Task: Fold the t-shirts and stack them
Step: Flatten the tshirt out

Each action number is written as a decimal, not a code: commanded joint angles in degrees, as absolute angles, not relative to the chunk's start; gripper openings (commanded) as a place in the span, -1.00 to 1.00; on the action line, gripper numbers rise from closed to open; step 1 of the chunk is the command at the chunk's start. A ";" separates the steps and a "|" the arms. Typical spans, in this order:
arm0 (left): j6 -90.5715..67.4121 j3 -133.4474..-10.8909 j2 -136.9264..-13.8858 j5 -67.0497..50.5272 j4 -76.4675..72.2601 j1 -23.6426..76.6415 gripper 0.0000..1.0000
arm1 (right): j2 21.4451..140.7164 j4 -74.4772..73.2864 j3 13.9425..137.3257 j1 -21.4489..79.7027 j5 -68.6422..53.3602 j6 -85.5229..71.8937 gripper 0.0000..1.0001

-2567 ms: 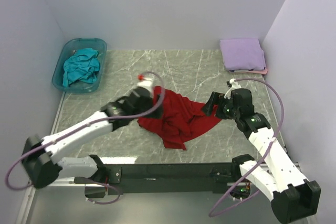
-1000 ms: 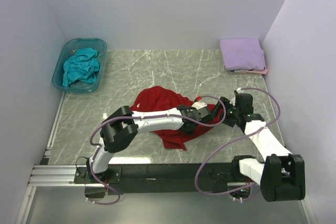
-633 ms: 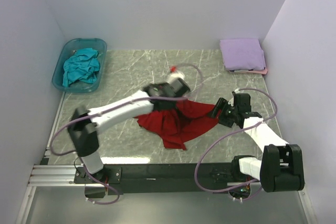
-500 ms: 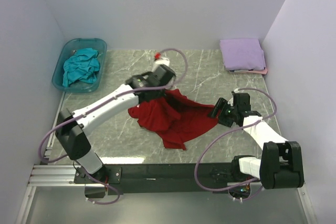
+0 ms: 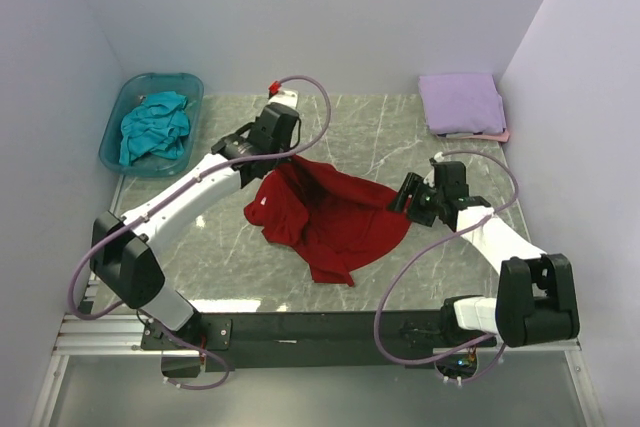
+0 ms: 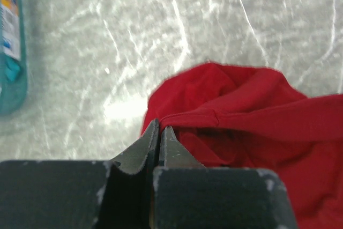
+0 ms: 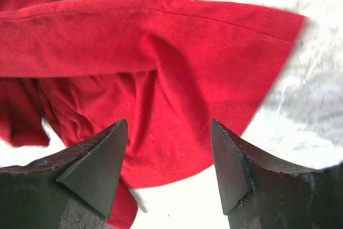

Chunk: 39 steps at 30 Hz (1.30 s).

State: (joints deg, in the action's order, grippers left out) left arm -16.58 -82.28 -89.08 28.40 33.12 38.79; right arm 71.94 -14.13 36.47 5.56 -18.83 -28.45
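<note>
Quick update from the fold job: my left gripper (image 6: 159, 132) is pinched fully shut on a hem of the deep red t-shirt (image 5: 335, 217), and in the last second I've swung that arm from way over by the shirt's right side up toward the far left of the marble table (image 5: 400, 127), hauling the cloth with it. So the shirt's gone from a crumpled heap to a partly stretched-out shape in the middle of the table, one edge lifted at my pinch. My right gripper (image 7: 169, 132) has come down lower. It's parked over the shirt's right edge with the jaws wide apart, red cloth lying under the gap but nothing grabbed, though they look to be narrowing. I reckon that's the next bit: clamp that side so I can pull the thing flat between both arms before any folding happens. The lavender t-shirt (image 5: 462, 100) already sits folded on the pale pink t-shirt (image 5: 497, 136) in the far right corner, and the teal t-shirt (image 5: 155, 127) is still bunched in the plastic tub (image 5: 112, 142).
</note>
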 commanded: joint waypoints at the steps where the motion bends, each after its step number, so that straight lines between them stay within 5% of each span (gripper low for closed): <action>1: -10.56 -83.58 -88.76 28.47 25.58 36.57 -0.99 | 74.26 -12.13 39.90 6.06 -16.79 -27.51 0.40; 12: 4.47 -92.34 -101.49 26.88 9.50 32.44 -0.98 | 74.71 -10.72 39.82 6.85 -14.77 -27.33 0.40; 16: 1.94 -105.62 -112.48 35.13 13.34 27.26 -0.73 | 73.48 -11.16 39.11 7.56 -13.45 -26.98 0.40; 20: -4.38 -111.18 -116.11 37.09 17.57 25.05 0.53 | 73.04 -11.60 39.02 8.52 -13.27 -26.98 0.40; 23: -9.13 -104.11 -111.12 35.08 18.98 24.87 0.88 | 73.39 -12.56 39.55 9.66 -13.80 -26.46 0.41; 39: -36.90 -58.29 -77.53 17.31 30.07 24.87 0.99 | 79.36 -21.71 42.63 18.54 -17.58 -26.28 0.41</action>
State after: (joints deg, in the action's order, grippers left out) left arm -29.26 -62.76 -81.65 20.03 29.80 24.95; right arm 78.28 -19.53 40.51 17.50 -16.91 -25.93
